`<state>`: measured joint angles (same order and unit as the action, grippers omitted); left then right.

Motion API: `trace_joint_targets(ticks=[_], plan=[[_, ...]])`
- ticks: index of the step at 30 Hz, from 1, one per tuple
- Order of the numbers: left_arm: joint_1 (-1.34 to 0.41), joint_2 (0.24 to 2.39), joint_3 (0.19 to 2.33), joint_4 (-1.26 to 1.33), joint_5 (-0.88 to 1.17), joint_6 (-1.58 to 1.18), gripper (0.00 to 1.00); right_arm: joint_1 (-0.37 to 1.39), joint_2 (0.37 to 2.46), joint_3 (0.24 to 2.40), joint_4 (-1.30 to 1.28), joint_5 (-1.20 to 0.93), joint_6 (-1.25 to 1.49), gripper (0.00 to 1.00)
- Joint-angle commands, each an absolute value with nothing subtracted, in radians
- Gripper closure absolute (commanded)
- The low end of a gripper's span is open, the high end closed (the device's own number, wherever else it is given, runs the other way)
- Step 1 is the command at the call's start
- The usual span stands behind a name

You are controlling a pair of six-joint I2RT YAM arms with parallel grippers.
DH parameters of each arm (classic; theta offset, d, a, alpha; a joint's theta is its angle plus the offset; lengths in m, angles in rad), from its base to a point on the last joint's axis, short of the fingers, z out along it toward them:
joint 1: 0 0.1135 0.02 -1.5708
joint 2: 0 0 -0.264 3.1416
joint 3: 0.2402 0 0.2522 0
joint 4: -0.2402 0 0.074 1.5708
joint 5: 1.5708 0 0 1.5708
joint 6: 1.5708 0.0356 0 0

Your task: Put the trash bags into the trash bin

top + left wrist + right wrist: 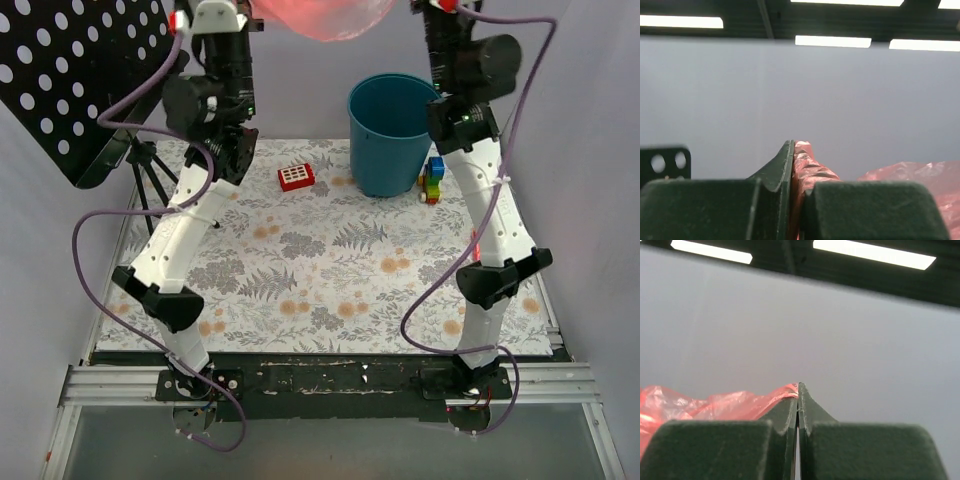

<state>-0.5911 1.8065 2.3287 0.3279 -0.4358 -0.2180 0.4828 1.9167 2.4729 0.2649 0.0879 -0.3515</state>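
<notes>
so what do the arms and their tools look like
The left arm and right arm have white link shells and black joint housings, each trailed by a loose purple cable. The left tool and right tool each have two dark fingers, blocky at the base, tapering to thin tips.
</notes>
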Motion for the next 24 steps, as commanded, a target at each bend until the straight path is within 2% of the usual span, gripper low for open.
trace_joint_targets(ticks=[1,4,7,8,10,11,12,13,14,15,16,19,24], plan=[[-0.650,1.718,2.161,0.894,-0.204,0.035,1.00,0.497,1.777,2.367,0.751,0.133,-0.601,0.99],[-0.673,1.623,1.821,1.020,-0.183,0.123,1.00,0.508,1.526,1.748,0.870,0.095,-0.646,0.99],[-0.673,1.438,1.137,1.074,-0.063,0.220,1.00,0.535,1.294,1.152,0.790,0.067,-0.712,0.99],[-0.681,1.387,0.930,1.043,-0.001,0.298,1.00,0.560,1.228,0.968,0.662,0.078,-0.750,0.99],[-0.683,1.176,0.408,0.884,0.339,0.686,1.00,0.697,1.125,0.844,-0.201,-0.079,-0.940,0.99],[-0.658,1.025,0.218,1.042,0.491,0.669,1.00,0.734,1.027,0.816,-0.435,-0.239,-0.940,0.99],[-0.667,0.891,0.099,1.172,0.514,0.494,1.00,0.765,0.923,0.802,-0.613,-0.405,-0.951,0.99],[-0.686,0.711,0.081,1.014,0.470,0.432,1.00,0.816,0.790,0.764,-0.591,-0.384,-0.854,0.99],[-0.693,0.545,0.141,0.660,0.442,0.433,1.00,0.848,0.664,0.723,-0.554,-0.277,-0.782,0.99],[-0.693,0.467,0.232,0.359,0.458,0.430,1.00,0.868,0.581,0.691,-0.519,-0.224,-0.791,0.99],[-0.693,0.433,0.280,0.234,0.453,0.398,1.00,0.871,0.518,0.661,-0.485,-0.180,-0.849,0.99],[-0.698,0.390,0.322,0.153,0.434,0.293,1.00,0.873,0.501,0.632,-0.384,-0.048,-0.899,0.99],[-0.703,0.438,0.402,0.075,0.275,0.145,1.00,0.871,0.664,0.735,-0.353,-0.009,-0.688,0.99]])
